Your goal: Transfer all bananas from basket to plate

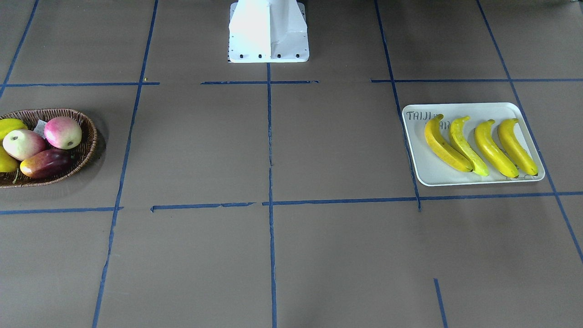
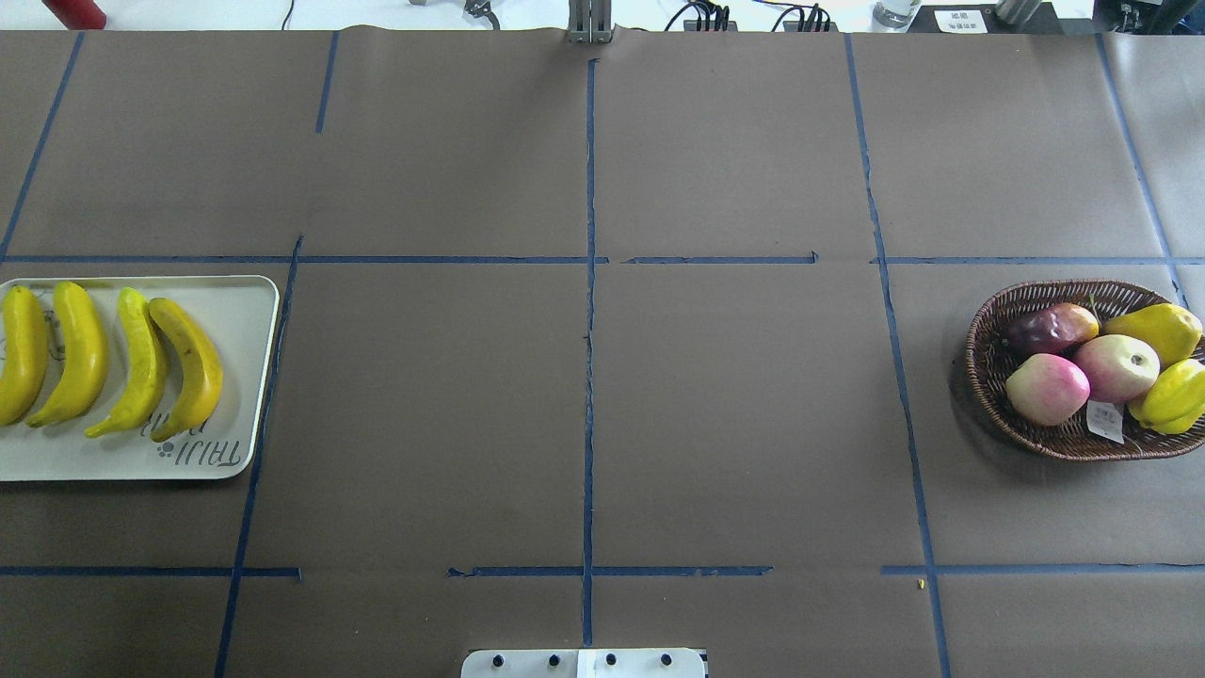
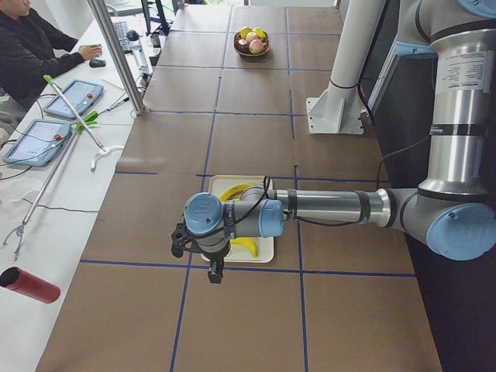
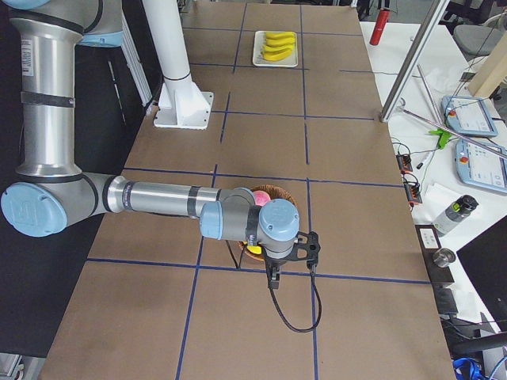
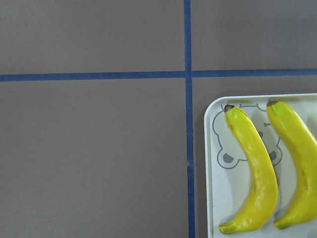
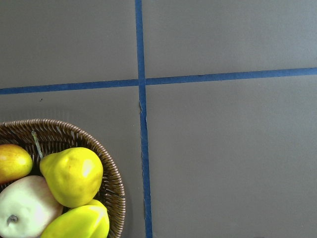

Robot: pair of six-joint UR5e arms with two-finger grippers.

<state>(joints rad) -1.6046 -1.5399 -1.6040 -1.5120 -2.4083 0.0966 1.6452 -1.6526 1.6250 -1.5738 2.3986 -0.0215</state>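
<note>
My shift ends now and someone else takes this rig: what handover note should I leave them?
Left end effector: over the plate's edge, seen side-on only; open or shut cannot be told.
Right end effector: over the basket's edge; likewise cannot be told.
Bananas: all four lie side by side on the plate.
Basket: only other fruit visible, no banana.
Done: transfer looks complete. Left: likely nothing but a final check.

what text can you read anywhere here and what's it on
"TAIJI": printed on the plate; the word under it is mostly covered by the bananas.
White tag in the basket: too small to read.
Left arm's sticker: blurred.
</note>
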